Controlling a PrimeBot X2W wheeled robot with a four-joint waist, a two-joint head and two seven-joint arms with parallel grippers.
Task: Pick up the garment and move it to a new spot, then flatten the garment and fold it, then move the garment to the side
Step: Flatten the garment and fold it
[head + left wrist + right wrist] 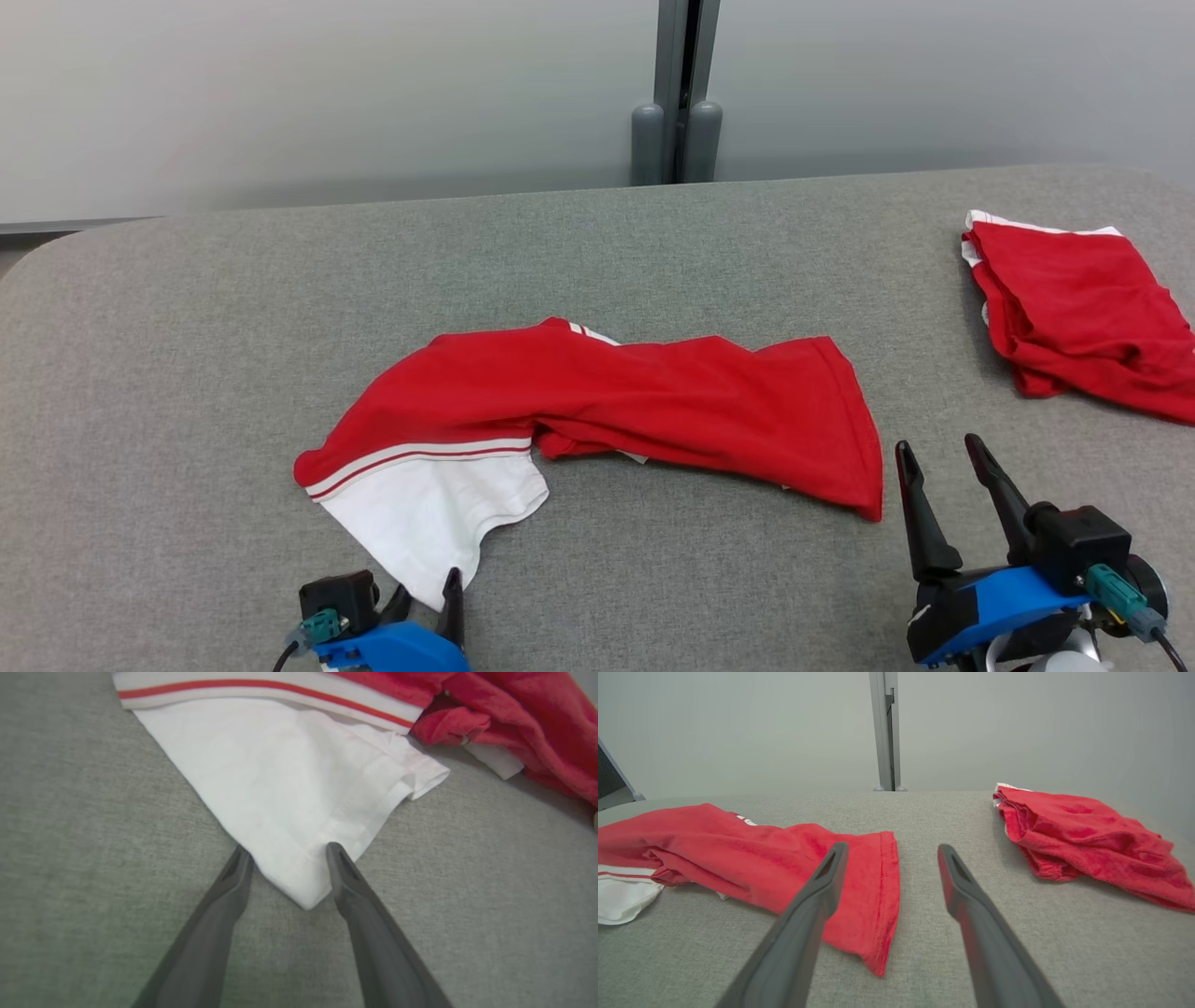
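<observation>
Two long dark fingers of the left gripper [288,850] are set fairly wide on either side of the white pointed corner [299,877] of the crumpled red cotton garment [653,401]. The cloth tip is lodged between them but is not seen to be pinched. The corner is aimed straight back along those fingers, toward the wrist, with one fingertip laid on its hemmed edge and the other just beside the opposite edge.

From that corner the garment is spread ahead of the left fingers and off to their right, across the flat grey fabric-covered table [597,252]. Its long axis is thus laid crosswise to both pairs of fingers. Its far end, a straight red stitched hem [887,896], is found just ahead and to the left of the right gripper [938,446]. That gripper's fingers are held fully wide with nothing between them, and no contact with the cloth can be made out.

The left arm is judged the nearer and better placed, since only a closing is needed for the corner to be taken. A second folded red garment [1083,308] is seen well apart, ahead and to the right of the right fingers.
</observation>
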